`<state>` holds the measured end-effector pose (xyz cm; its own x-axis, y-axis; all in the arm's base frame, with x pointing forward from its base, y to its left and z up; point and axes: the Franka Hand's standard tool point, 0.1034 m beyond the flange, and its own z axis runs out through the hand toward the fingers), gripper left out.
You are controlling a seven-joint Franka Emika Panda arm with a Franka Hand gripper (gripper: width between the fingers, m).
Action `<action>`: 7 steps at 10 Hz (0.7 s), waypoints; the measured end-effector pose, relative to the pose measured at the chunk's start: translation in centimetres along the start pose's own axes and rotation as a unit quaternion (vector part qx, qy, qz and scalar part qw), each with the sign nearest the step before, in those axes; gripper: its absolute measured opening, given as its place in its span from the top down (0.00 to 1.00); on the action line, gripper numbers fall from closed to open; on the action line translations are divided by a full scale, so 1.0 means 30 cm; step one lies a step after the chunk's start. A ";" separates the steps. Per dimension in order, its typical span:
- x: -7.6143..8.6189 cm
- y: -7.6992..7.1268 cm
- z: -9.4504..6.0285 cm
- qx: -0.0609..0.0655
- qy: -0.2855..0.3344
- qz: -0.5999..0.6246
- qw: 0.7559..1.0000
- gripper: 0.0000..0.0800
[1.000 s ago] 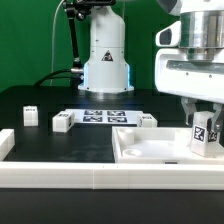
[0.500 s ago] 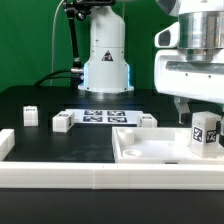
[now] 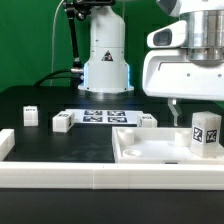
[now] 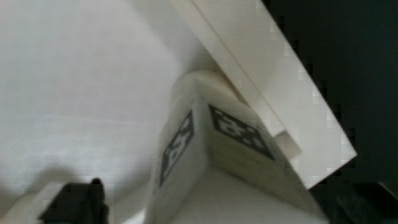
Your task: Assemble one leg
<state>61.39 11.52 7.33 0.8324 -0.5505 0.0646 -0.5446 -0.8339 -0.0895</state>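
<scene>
A leg (image 3: 205, 133), a small white block with a black-and-white tag on its face, stands upright in the corner of the large flat white rimmed panel (image 3: 140, 148) at the exterior view's right. My gripper (image 3: 200, 105) hangs just above the leg, open, with one finger (image 3: 176, 110) beside the leg's top and apart from it. In the wrist view the leg (image 4: 222, 140) stands against the panel's rim (image 4: 267, 80), under my gripper (image 4: 222, 208), and one dark fingertip (image 4: 75, 200) shows beside it.
Three more legs (image 3: 30, 115) (image 3: 63, 122) (image 3: 148, 120) lie on the black table. The marker board (image 3: 103, 116) lies in front of the robot base (image 3: 105, 60). A white wall (image 3: 60, 175) runs along the front edge.
My gripper has opened around the leg. The leg has stayed upright in the panel's corner.
</scene>
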 end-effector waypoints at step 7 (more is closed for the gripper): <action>-0.009 -0.013 -0.002 -0.001 0.001 -0.252 0.968 0.19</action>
<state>61.37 11.99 7.41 0.9922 -0.0730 0.1010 -0.0688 -0.9967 -0.0441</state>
